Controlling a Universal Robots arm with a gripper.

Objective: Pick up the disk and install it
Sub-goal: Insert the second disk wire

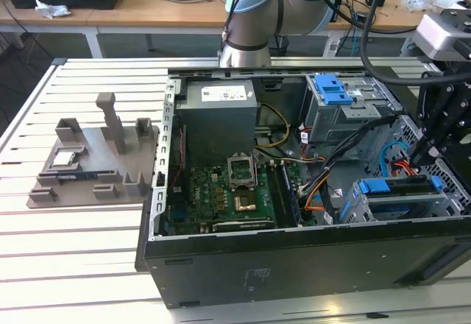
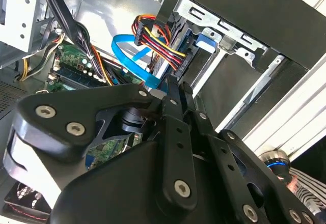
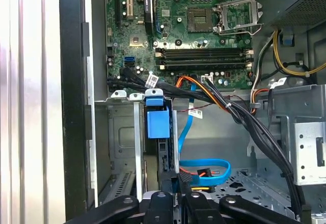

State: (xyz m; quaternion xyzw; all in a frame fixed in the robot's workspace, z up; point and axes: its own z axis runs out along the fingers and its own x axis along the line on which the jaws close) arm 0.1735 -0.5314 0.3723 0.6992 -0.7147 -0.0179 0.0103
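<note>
Gripper is down inside the open PC case, at the exterior view's right, w/ its black fingers pressed together side by side – closed, nothing visibly clamped between them. In the second wrist view the gripper tips sit right by the bundle of red/yellow/orange power wires and the looped blue data cable.

Just beside the tips is the drive cage in the case's near-right corner. The disk sits slotted in that cage, its blue plastic frame showing along the edge; in the first wrist view the blue frame tab of the disk stands upright in the grey metal bay, directly past the fingertips. Can't tell if it's fully seated.

Further out: green motherboard w/ empty CPU socket, grey power supply behind it, and a second cage w/ a blue clip at the back.

Case rests on a slatted white desk. On the exterior view's left, well apart from the case, a grey fixture tray holds a small square chip.
</note>
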